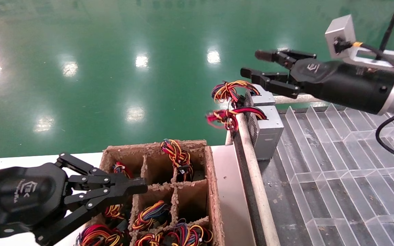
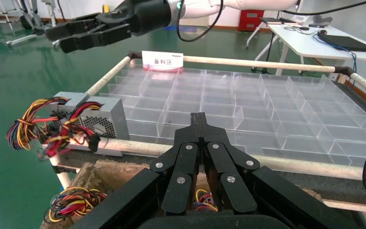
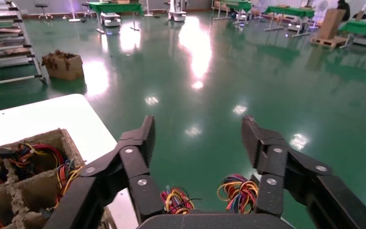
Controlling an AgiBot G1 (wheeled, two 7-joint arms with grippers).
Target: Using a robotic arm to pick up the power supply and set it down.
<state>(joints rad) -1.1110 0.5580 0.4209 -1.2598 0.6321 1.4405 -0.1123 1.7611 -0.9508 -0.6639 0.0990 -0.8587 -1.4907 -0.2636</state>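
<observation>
The power supply (image 1: 268, 133), a small grey box with a vented side and mostly red wires (image 1: 227, 118), stands at the left edge of the clear divided tray (image 1: 337, 164). The left wrist view shows it too (image 2: 104, 117). My right gripper (image 1: 254, 64) hangs open above and just beyond it, holding nothing. In the right wrist view the right gripper (image 3: 198, 133) has its fingers wide apart over the green floor, with only wire bundles (image 3: 176, 199) showing below. My left gripper (image 1: 142, 186) is shut and empty over the cardboard box (image 1: 210, 177); it also shows in its own view (image 2: 199, 119).
A second grey box (image 1: 262, 98) with yellow-orange wires stands just behind the power supply. The cardboard box has compartments holding several wire bundles. A pale tube rail (image 1: 251, 164) borders the tray. A white table (image 1: 29, 159) lies to the left, and a sign (image 2: 162, 61) stands at the tray's far edge.
</observation>
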